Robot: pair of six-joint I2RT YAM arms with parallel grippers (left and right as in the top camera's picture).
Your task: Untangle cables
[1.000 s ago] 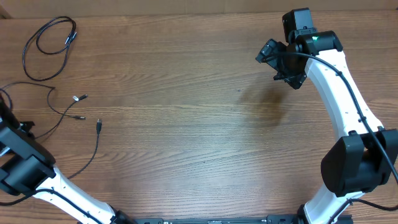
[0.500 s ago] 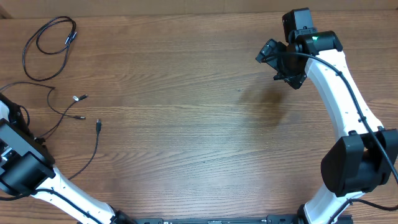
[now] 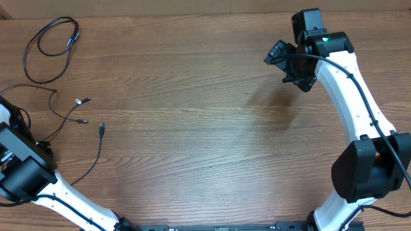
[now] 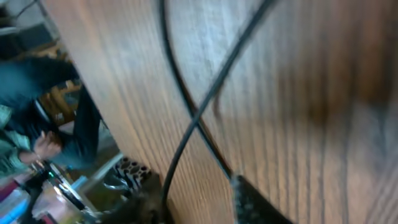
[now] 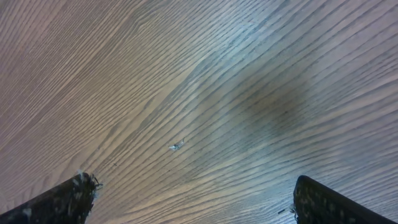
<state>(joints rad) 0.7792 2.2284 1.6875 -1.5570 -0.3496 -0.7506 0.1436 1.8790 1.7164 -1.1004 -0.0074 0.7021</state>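
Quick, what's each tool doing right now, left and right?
Left tool: partly open, view blurry; thin black cables cross just ahead of it, apparently not clamped.
Right tool: wide open, holding nothing, bare table below.

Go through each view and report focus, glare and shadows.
Overhead: sharp and evenly lit, cables crisp, a soft shadow on the table near the right gripper. Left wrist: smeared throughout, the crossing cables soft-edged, the room beyond the table edge out of focus. Right wrist: wood grain sharp, a pale bluish sheen across the middle, a dark shadow patch right of centre, fingers slightly soft.
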